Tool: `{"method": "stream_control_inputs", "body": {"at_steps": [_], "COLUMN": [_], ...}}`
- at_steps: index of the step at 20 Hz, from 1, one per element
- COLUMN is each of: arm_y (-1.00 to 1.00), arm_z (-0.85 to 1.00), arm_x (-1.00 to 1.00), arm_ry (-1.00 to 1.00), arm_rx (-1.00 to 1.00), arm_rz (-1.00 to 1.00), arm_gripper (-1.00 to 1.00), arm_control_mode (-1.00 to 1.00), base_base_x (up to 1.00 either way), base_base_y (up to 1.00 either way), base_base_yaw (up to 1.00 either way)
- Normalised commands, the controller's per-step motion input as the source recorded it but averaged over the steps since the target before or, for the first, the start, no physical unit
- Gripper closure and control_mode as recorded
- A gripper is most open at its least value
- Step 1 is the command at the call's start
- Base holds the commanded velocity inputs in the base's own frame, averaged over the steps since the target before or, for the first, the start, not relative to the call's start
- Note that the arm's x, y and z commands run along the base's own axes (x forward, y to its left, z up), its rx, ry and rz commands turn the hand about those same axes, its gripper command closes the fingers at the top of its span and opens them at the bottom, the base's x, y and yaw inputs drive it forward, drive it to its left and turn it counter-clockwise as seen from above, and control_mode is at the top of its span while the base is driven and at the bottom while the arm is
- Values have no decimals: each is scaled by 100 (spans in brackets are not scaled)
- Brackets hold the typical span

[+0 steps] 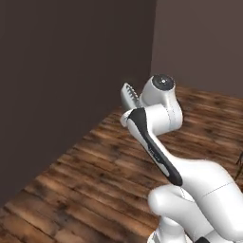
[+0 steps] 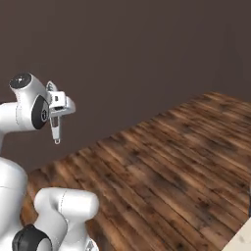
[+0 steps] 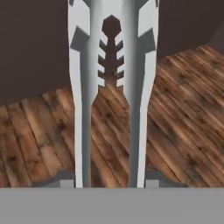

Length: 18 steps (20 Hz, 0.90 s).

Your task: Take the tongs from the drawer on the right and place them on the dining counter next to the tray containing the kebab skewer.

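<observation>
Wooden floor (image 3: pixel 175 131) and dark wall (image 1: pixel 61 85) beyond the hand.
Gripper (image 3: pixel 111 186), half-open, clamps the tongs (image 3: pixel 111 87), their scalloped tips pointing ahead.

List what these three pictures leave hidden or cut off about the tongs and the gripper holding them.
- Tongs: handle end cut off by the hand view's bottom edge.
- Tongs in the left base view: the arm hides all but the scalloped tips.
- Gripper: small in the right base view; finger contact unclear.

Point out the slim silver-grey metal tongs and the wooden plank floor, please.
Slim silver-grey metal tongs (image 3: pixel 83 109), hand view: on one long arm, midway along.
Brown wooden plank floor (image 2: pixel 166 166), right base view: on bare planks in the middle.
</observation>
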Motion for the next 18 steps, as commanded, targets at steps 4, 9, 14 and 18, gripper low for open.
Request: {"method": "stream_control_inputs", "body": {"at_steps": [4, 9, 14, 18], "arm_y": [0, 0, 0, 0], "arm_z": [0, 0, 0, 0], "arm_x": [0, 0, 0, 0], "arm_ry": [0, 0, 0, 0], "arm_rx": [0, 0, 0, 0], "arm_rz": [0, 0, 0, 0], "arm_gripper": [100, 100, 100, 100], "arm_control_mode": [100, 100, 100, 100], "base_base_x": [-6, -5, 0, 24], "base_base_y": [0, 0, 7, 42], "base_base_yaw": [-98, -96, -94, -79]}}
